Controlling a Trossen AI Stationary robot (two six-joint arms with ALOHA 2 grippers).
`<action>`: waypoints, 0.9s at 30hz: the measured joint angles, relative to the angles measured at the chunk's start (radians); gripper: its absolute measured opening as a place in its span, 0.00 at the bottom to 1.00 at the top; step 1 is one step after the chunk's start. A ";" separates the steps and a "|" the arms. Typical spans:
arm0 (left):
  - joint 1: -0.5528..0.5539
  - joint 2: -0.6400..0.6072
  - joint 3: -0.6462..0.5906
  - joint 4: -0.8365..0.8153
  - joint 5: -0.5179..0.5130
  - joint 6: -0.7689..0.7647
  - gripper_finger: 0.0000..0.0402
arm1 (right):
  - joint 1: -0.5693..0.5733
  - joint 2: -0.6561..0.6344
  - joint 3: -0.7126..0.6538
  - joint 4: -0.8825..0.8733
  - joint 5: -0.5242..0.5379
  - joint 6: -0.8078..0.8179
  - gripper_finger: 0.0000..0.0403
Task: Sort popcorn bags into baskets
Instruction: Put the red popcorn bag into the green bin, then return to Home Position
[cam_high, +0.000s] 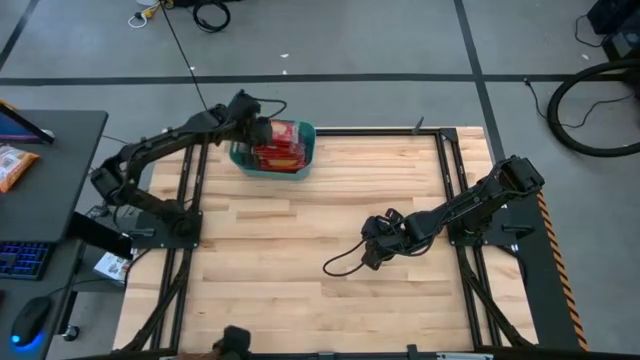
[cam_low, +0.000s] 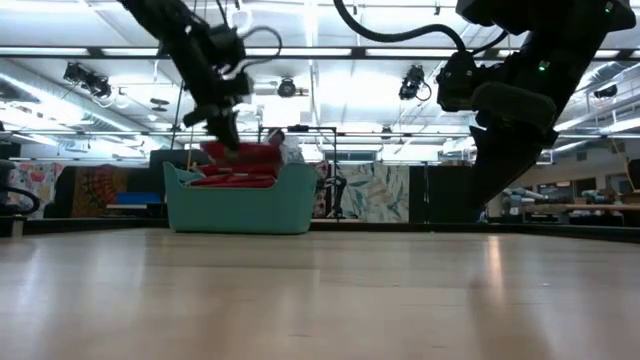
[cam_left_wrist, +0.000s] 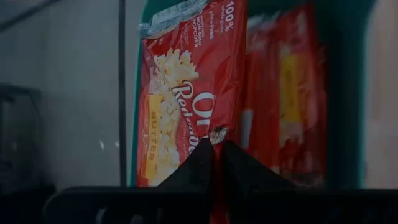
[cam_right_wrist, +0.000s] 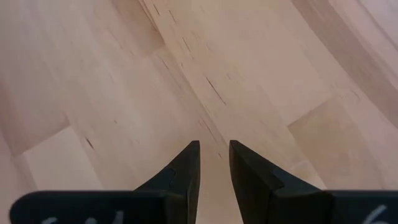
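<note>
The teal basket (cam_high: 300, 160) stands at the table's far edge, left of the middle, and also shows in the low view (cam_low: 240, 208). Several red popcorn bags (cam_left_wrist: 287, 93) lie piled inside it, rising above its rim (cam_low: 250, 172). My left gripper (cam_high: 256, 128) is above the basket's left end, pointing down, shut on one more red popcorn bag (cam_left_wrist: 186, 93). My right gripper (cam_high: 376, 252) hovers over bare wood right of the table's middle; its fingers (cam_right_wrist: 214, 152) stand a narrow gap apart with nothing between them. My left gripper pinches the red popcorn bag between its two fingers (cam_left_wrist: 214, 138) at one end of the packet (cam_left_wrist: 208, 121), coming from above and pointing down. The bag hangs below the fingers over the basket's left end (cam_low: 232, 150). Whether its lower end rests on the pile, I cannot tell.
A dark cable (cam_high: 345, 262) loops in the air beside my right gripper. A black frame rail (cam_high: 445, 160) borders the table. Bare wood (cam_high: 290, 260) spreads over the middle and near side. An orange snack bag (cam_high: 12, 165) lies on the desk off to the left.
</note>
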 joint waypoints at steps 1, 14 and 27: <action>0.017 0.014 0.000 0.002 0.004 -0.001 0.06 | 0.000 0.000 0.000 0.001 0.000 -0.004 0.23; -0.026 0.014 0.031 0.011 -0.115 -0.074 0.40 | 0.000 0.000 0.000 0.013 -0.001 -0.016 0.23; -0.185 -0.299 -0.024 0.019 0.085 -0.446 0.35 | -0.094 -0.152 -0.037 0.108 0.026 -0.302 0.21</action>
